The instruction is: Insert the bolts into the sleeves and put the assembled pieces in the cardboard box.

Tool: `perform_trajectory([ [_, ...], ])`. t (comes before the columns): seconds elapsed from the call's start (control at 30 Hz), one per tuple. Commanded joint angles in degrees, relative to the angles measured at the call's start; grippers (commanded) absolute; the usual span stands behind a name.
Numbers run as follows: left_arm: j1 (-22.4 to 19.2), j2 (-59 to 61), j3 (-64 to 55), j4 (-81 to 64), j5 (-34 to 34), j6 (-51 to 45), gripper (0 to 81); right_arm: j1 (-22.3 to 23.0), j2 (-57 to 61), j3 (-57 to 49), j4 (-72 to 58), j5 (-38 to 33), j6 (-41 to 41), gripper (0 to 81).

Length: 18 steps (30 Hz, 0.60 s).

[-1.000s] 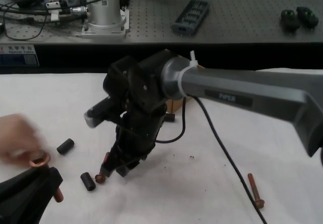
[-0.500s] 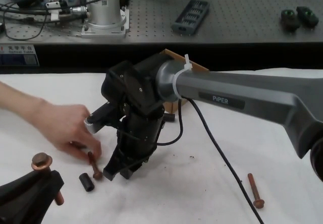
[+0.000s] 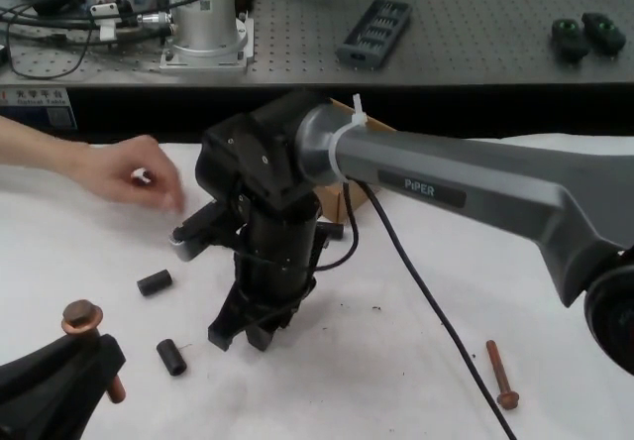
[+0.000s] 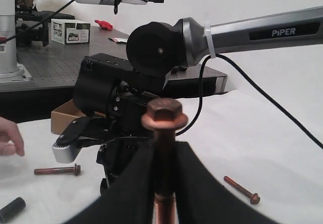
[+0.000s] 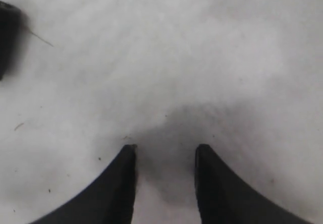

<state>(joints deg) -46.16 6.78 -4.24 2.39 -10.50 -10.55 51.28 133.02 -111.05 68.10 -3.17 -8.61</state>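
My left gripper (image 4: 164, 183) is shut on a copper bolt (image 4: 164, 117) that it holds upright, head up; in the high view this bolt (image 3: 81, 315) is at the near left corner. My right gripper (image 5: 165, 151) points straight down at the white cloth, open with nothing between its fingers; in the high view the right gripper (image 3: 246, 336) is at mid-table. Two black sleeves (image 3: 154, 282) (image 3: 171, 356) lie to its left. Loose bolts lie on the cloth (image 4: 58, 170) (image 3: 500, 373). The cardboard box (image 4: 63, 119) stands behind the right arm.
A person's hand (image 3: 129, 172) hovers over the cloth's far left, touching nothing. The right arm's cable (image 3: 426, 301) trails across the cloth. Another small black sleeve (image 3: 333, 230) lies by the box. A metal bench with equipment (image 3: 203, 24) runs along the back.
The hand reached in, took hold of the bolt by my right gripper, then drew back to the far left. One sleeve now lies slightly further right. My right gripper shifted a little right.
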Motion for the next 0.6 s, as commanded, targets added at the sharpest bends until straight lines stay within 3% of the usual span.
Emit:
perform_trajectory([
  [0.0, -0.3, -0.5, -0.2, -0.8, -0.8, 0.6, 0.6, 0.4, -2.5, -1.8, 1.1, -0.3, -0.2, 28.9],
  [0.2, -0.3, -0.5, -0.2, -0.8, -0.8, 0.6, 0.6, 1.7, -6.2, -3.2, 0.3, -0.8, -0.2, 28.9],
  [0.37, -0.3, -0.5, -0.2, -0.8, -0.8, 0.6, 0.6, 2.7, -7.8, -3.8, -2.7, -9.4, 0.0, 28.9],
  [0.57, -0.3, -0.5, -0.2, -0.8, 0.9, 0.2, 0.6, 4.3, -7.6, -3.9, -5.3, -10.5, 0.0, 28.9],
])
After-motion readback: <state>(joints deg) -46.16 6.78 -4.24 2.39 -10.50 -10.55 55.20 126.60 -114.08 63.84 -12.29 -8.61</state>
